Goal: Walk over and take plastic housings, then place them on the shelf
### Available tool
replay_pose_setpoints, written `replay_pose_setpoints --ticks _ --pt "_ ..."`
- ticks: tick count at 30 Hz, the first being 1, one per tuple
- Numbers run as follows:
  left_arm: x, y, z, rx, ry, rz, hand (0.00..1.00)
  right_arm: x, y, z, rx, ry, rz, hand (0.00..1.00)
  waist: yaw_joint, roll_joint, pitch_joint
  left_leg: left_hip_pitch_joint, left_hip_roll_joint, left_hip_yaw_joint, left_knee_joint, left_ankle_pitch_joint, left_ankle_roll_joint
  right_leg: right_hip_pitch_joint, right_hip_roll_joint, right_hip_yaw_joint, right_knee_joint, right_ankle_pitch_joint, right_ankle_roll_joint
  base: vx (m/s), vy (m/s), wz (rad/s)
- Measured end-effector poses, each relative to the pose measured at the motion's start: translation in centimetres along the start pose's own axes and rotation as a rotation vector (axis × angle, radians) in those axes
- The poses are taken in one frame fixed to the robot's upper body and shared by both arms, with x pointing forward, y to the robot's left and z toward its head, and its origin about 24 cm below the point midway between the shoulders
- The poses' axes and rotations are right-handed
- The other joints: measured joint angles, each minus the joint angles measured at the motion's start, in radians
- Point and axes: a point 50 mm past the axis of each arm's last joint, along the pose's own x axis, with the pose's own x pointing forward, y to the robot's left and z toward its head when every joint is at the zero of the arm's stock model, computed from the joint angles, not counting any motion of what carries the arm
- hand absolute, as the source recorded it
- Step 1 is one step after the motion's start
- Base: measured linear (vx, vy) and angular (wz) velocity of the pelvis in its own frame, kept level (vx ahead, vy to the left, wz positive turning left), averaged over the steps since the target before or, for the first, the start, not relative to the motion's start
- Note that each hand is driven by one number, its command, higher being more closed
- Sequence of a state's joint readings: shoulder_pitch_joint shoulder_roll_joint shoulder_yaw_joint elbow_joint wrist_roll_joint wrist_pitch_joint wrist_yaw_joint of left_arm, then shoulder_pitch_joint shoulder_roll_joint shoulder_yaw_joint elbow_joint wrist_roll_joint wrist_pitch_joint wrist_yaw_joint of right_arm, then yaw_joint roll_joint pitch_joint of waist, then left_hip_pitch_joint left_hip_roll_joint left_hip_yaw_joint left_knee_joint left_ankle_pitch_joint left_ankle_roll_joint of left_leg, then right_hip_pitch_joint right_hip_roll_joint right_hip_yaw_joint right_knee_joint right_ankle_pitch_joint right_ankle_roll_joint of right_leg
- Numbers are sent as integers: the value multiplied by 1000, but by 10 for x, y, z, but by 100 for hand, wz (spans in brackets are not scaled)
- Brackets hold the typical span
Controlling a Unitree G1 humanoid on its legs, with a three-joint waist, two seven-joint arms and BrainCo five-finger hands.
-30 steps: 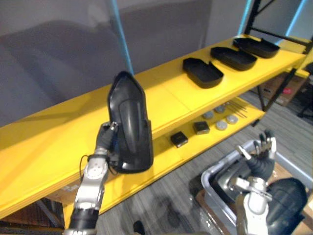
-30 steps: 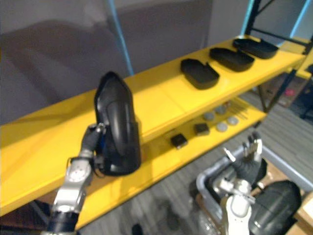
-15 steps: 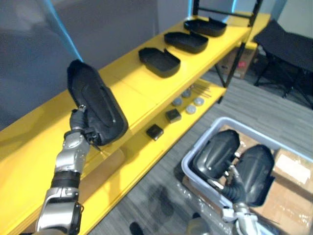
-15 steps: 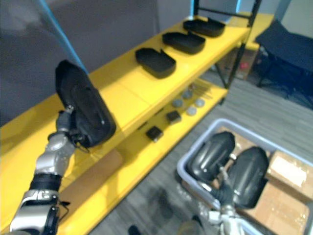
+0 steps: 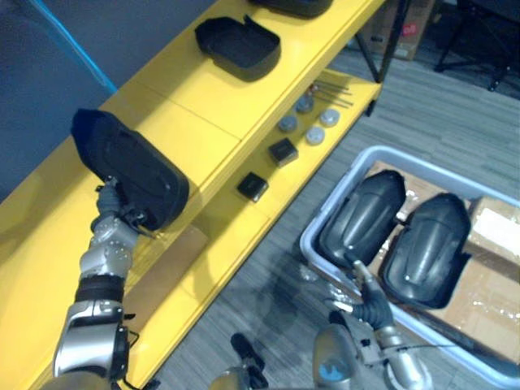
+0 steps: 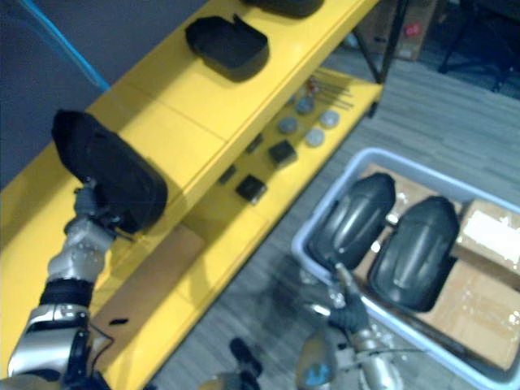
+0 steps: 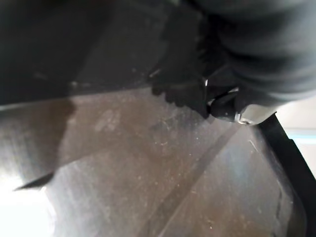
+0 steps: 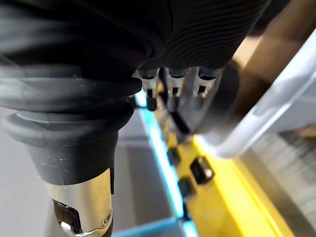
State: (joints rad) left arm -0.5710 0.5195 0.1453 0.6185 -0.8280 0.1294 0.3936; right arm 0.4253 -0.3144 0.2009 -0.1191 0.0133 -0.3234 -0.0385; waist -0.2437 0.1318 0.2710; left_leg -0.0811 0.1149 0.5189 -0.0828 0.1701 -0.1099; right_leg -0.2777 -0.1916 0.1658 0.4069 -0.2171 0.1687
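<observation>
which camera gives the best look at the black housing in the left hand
The left eye view: it shows the whole housing, gripped at its lower edge by the left hand over the yellow shelf. The right eye view shows much the same. The left wrist view shows its dark surface from very close.

Head stereo pair looks down, both sharing shelf [image 5: 187,110]; wrist cameras very close.
</observation>
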Motion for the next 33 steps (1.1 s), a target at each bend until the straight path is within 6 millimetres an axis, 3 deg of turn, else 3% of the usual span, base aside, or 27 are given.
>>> replay_pose_setpoints --ticks 1,2,22,33 --pt "0 0 2 3 -7 16 100 1 1 2 -5 -8 5 0 1 4 2 -8 -2 5 0 1 2 -7 -1 2 5 -1 0 -8 5 -3" --pt "1 -2 6 -3 -20 26 0 1 4 4 -7 -11 17 0 4 5 10 -12 -3 8 0 3 4 -16 -2 5 11 -1 0 0 0 0" --pt "6 0 17 153 -66 226 0 -7 11 0 -16 26 77 0 9 23 30 -5 -22 7 0 22 21 -17 -20 2 49 -14 -2 -12 2 1" --pt "2 23 63 250 -288 536 0 -22 13 -8 -5 80 81 0 2 24 29 41 -39 -16 0 13 34 47 -42 -17 45 -19 13 -3 11 5"
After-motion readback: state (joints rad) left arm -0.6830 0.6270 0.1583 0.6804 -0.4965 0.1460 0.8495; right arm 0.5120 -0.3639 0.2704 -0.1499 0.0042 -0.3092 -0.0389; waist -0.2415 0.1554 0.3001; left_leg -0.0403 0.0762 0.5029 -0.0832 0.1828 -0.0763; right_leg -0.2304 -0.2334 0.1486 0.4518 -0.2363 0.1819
